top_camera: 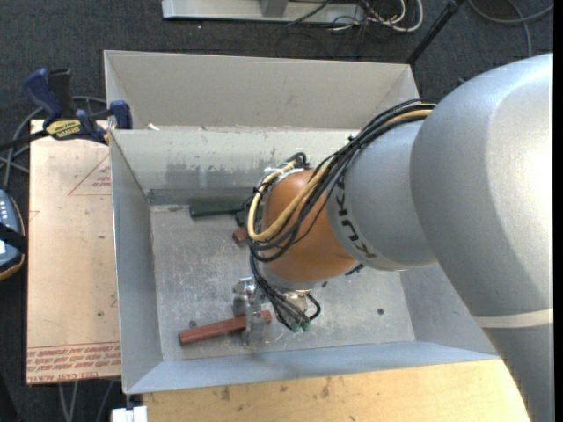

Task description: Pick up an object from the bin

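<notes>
Reddish-brown, the stick [211, 330] lies on the bin [132, 262] floor near the front wall, its right end at my fingers [255, 316]. I hang low there to take that end, I judge, though spread or pinching I cannot tell.

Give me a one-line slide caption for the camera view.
The gripper low in the grey bin at one end of a reddish-brown stick; dark bar by the back wall.

Scuffed matt metal bin [134, 253], glossy smooth orange wrist cover [303, 236]
</notes>
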### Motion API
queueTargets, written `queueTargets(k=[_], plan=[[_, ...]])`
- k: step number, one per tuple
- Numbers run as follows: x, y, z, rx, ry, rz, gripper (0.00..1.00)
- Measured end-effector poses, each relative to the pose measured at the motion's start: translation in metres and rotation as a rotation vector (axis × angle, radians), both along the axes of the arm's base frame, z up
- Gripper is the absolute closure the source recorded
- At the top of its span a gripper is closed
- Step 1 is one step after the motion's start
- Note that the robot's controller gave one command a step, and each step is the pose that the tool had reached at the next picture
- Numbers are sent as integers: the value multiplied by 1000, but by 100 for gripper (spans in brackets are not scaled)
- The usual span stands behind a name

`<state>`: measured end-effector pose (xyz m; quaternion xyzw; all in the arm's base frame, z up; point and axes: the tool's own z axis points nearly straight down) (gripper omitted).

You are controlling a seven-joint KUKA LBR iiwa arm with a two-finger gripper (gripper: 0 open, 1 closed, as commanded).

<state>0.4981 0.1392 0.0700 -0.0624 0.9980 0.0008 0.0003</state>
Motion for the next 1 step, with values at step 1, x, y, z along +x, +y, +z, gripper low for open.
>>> queueTargets(k=[1], plan=[[-10, 30, 140, 2, -8, 45, 100]])
